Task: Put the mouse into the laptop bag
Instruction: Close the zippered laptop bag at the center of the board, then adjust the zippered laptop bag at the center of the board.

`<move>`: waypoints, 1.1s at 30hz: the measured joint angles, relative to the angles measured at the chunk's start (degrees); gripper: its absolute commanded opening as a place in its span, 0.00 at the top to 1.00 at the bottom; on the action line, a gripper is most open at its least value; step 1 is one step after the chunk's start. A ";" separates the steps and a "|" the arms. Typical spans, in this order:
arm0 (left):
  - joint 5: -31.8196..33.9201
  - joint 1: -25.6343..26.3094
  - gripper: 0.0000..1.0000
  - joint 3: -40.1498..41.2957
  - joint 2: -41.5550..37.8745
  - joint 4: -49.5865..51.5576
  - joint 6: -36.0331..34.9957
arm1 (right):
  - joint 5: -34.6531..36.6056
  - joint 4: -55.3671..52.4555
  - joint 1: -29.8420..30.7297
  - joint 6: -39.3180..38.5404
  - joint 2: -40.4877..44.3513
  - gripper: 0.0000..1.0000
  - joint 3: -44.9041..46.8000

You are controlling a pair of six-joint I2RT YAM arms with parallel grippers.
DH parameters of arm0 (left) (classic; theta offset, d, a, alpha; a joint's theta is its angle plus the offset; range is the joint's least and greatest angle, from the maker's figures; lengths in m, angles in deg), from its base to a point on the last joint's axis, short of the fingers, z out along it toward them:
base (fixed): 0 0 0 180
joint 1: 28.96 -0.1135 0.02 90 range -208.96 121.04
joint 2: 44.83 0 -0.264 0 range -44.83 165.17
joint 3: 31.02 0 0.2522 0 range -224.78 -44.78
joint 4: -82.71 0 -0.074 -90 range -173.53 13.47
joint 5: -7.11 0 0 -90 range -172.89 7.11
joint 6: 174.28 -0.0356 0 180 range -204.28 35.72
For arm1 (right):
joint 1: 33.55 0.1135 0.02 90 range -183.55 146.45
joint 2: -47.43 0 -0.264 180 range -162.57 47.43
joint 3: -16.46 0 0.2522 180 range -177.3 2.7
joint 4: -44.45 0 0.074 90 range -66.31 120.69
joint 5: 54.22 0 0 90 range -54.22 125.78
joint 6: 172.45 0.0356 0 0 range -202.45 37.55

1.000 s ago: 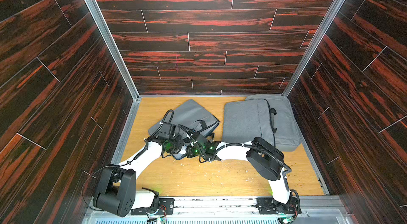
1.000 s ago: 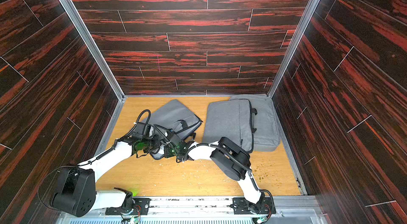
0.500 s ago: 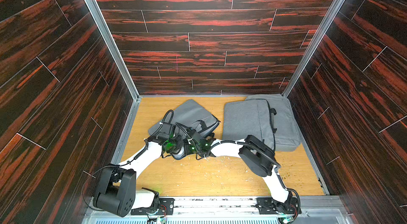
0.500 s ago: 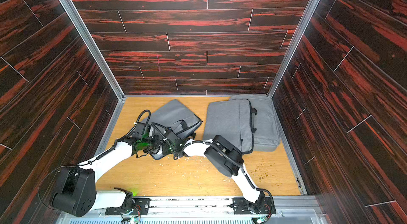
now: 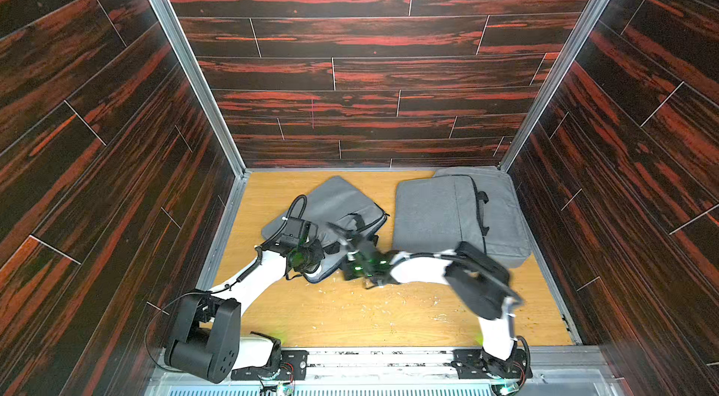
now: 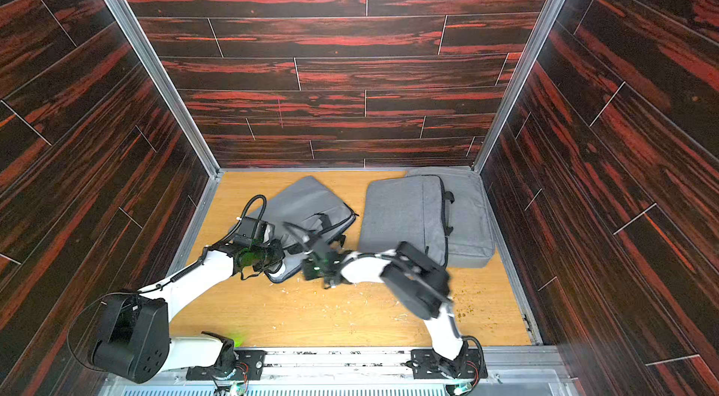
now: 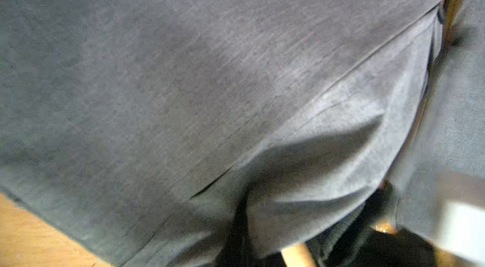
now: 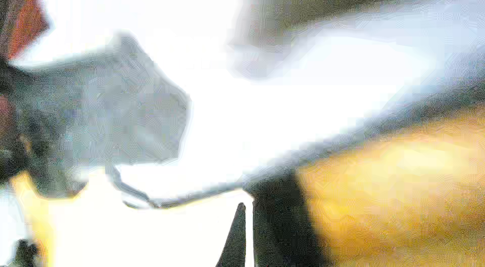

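Note:
The grey laptop bag (image 5: 334, 199) (image 6: 307, 199) lies tilted at the left of the wooden floor. My left gripper (image 5: 317, 258) (image 6: 278, 258) sits at the bag's near edge. In the left wrist view the grey fabric (image 7: 183, 68) fills the frame and puckers into a fold at my left gripper (image 7: 242, 231), which is shut on it. My right gripper (image 5: 348, 267) (image 6: 307, 271) is blurred just right of that edge, low over the floor. In the right wrist view its dark fingers (image 8: 237, 234) stand almost together with nothing between them. The mouse shows partly at the bag's near edge, beside my left gripper.
Two more grey bags (image 5: 432, 211) (image 5: 500, 215) lie overlapped at the back right, close behind my right elbow (image 5: 478, 285). Dark wood-pattern walls close in three sides. Crumbs speckle the wooden floor (image 5: 369, 316) in front.
My right arm reached left into the bag's near edge half a second ago and has now swung back to the right, blurred. The left arm and the bag have stayed put.

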State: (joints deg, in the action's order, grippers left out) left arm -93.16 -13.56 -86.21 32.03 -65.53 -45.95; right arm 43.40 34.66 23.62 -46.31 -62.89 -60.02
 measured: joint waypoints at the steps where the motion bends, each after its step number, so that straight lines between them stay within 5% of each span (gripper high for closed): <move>1: 0.07 0.00 0.69 0.52 -0.90 0.00 -0.04 | 1.75 -1.27 -0.94 -0.83 2.69 0.80 1.81; 3: 0.26 0.00 0.45 1.95 -3.26 0.74 0.70 | 4.59 -3.23 -2.75 -2.34 6.69 0.68 3.74; 6: 0.66 0.04 0.25 4.61 -7.98 2.71 2.14 | 7.74 -4.79 -6.40 -5.14 10.16 0.49 4.09; 7: 0.94 0.04 0.02 5.46 -9.86 3.56 2.58 | 8.41 -5.25 -7.89 -6.19 10.47 0.45 3.61; 8: 1.33 0.04 0.00 6.14 -11.45 4.20 3.04 | 8.83 -5.90 -9.44 -7.28 10.43 0.41 2.75; 17: 2.34 0.04 0.02 13.44 -25.16 6.47 8.09 | 7.13 -10.69 -21.33 -14.16 -1.49 0.31 -21.09; 24: 0.57 0.07 0.15 16.37 -19.47 2.69 9.66 | 4.90 -18.69 -23.32 -17.33 -17.90 0.32 -41.88; 33: -0.39 0.72 0.10 15.89 -11.17 -3.89 10.80 | 1.27 -25.86 -24.06 -17.53 -25.46 0.34 -47.04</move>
State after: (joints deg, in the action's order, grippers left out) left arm -93.55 -12.84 -70.32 20.86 -69.42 -35.16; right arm 44.67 8.80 -0.45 -63.84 -88.36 -107.06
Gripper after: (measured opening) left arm 0.896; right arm 0.663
